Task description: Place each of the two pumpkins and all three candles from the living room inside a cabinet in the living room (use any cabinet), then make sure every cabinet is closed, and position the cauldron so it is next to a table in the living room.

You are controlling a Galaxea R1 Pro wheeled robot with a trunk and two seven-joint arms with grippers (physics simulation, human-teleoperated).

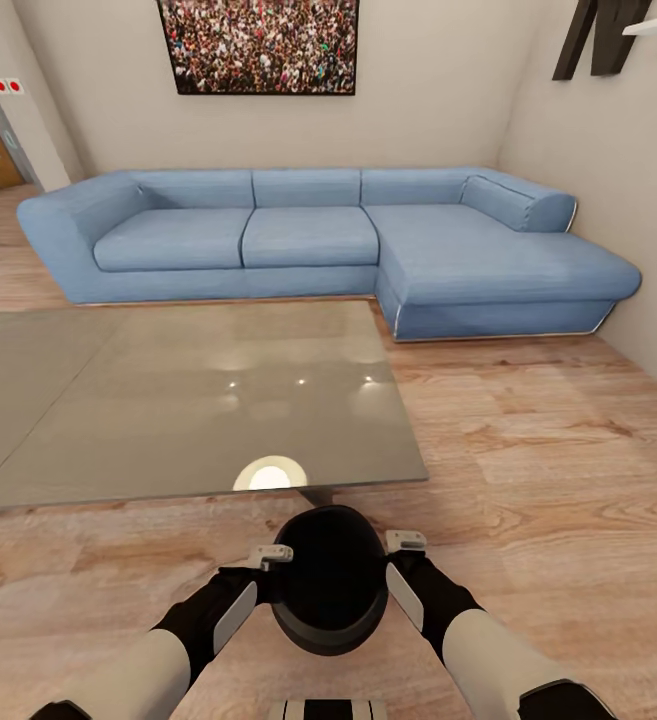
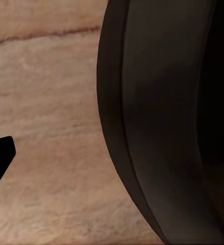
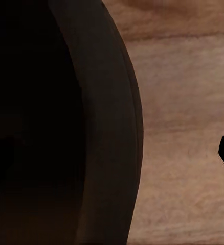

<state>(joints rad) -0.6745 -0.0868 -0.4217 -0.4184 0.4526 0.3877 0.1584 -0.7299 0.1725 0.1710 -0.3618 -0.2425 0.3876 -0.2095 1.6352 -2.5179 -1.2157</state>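
Cauldron [image 1: 329,578] clamped between left gripper [image 1: 265,556] and right gripper [image 1: 404,543], near table [image 1: 118,400].

Head high; wrists close (share cauldron [image 1: 330,580]).

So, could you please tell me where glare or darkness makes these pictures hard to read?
In the head view, the table glass carries a bright round glare patch at its near edge and fainter spots further in; the cauldron mouth reads as flat black. In the left wrist view, the cauldron wall is soft and dim; in the right wrist view its inside is nearly pure black.
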